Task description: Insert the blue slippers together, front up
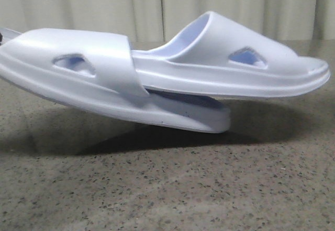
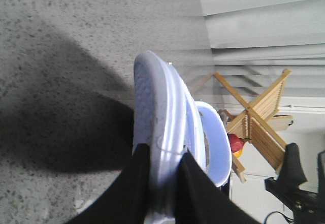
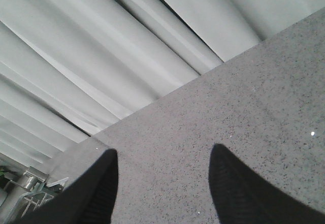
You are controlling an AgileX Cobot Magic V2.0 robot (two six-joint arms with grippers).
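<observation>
Two pale blue slippers are nested together in the front view. The left slipper is tilted, with its strap end raised at the left and its far end low by the table. The right slipper lies over it, its heel pushed under the left slipper's strap and its strap end pointing right. My left gripper is shut on the left slipper's thick sole edge, one finger on each side. In the front view only a dark sliver shows at the far left edge. My right gripper is open and empty over bare tabletop.
The speckled grey tabletop lies under the slippers, with pale curtains behind. A wooden rack with a red and yellow object and dark equipment stand beyond the table's end.
</observation>
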